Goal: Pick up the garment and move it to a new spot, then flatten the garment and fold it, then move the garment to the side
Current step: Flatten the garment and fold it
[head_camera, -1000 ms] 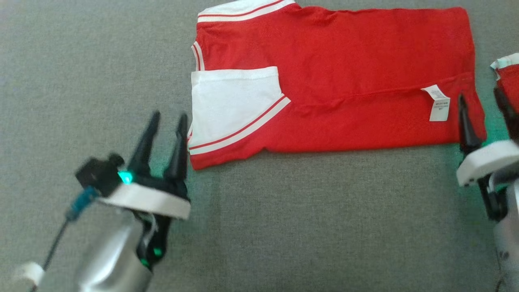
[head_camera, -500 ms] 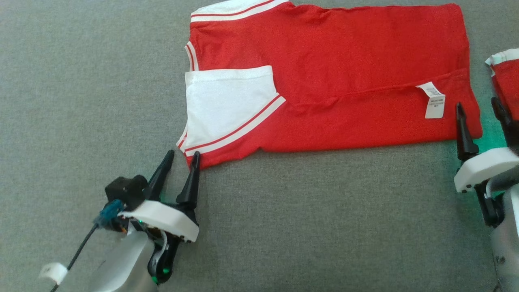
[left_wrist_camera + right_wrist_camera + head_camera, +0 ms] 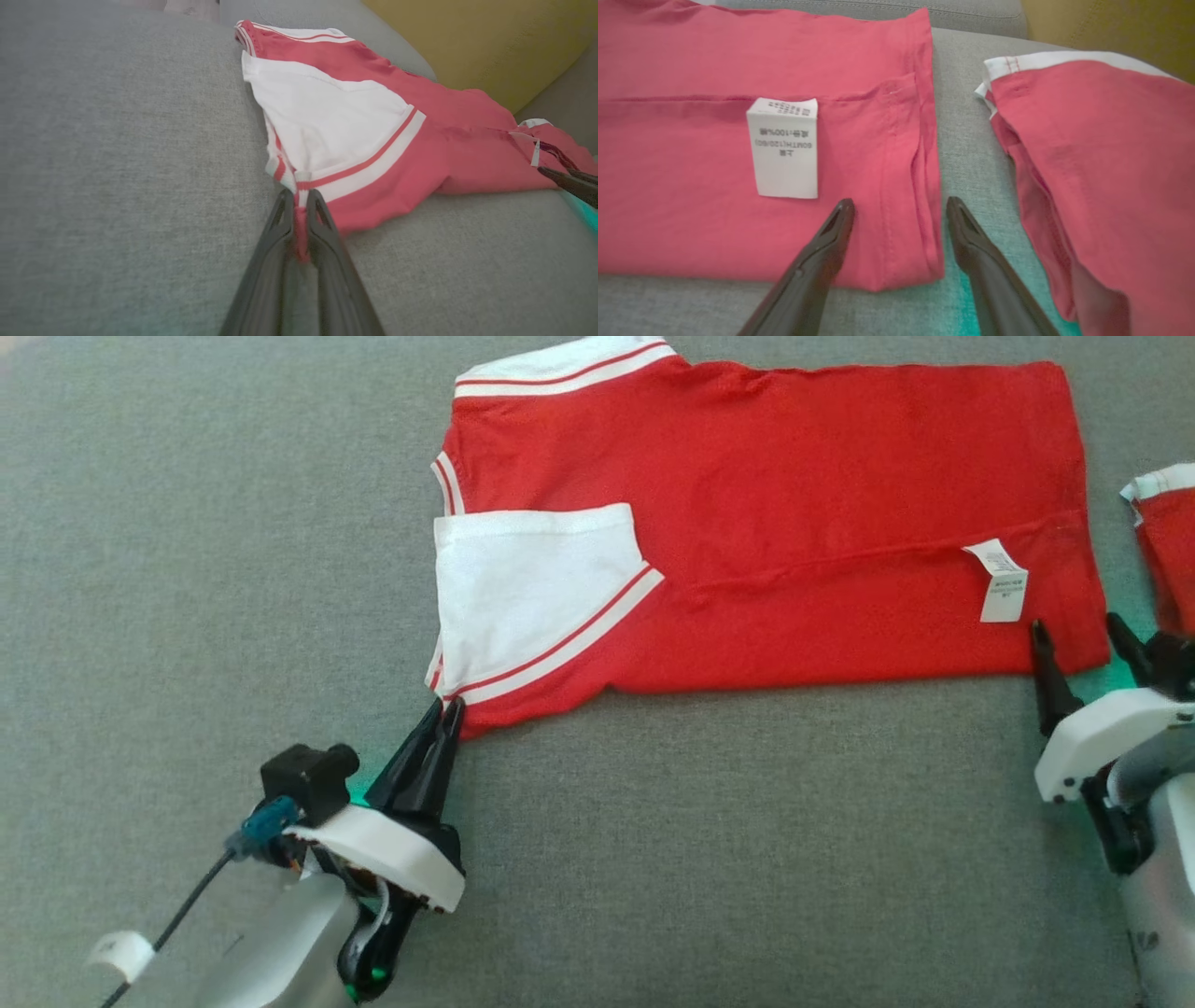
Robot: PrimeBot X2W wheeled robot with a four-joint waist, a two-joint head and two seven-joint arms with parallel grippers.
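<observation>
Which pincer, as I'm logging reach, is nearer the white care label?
Right. The right pincer is open just beside the care label, straddling an edge of the red garment; the left pincer is shut on its near sleeve-end corner.

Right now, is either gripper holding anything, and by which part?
The left gripper pinches the red garment at its near left corner, below the white sleeve. The right gripper stands open astride the near right corner, holding nothing.

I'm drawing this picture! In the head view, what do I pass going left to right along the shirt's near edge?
left gripper, pinching a corner of the red shirt → white sleeve → white label → right gripper
</observation>
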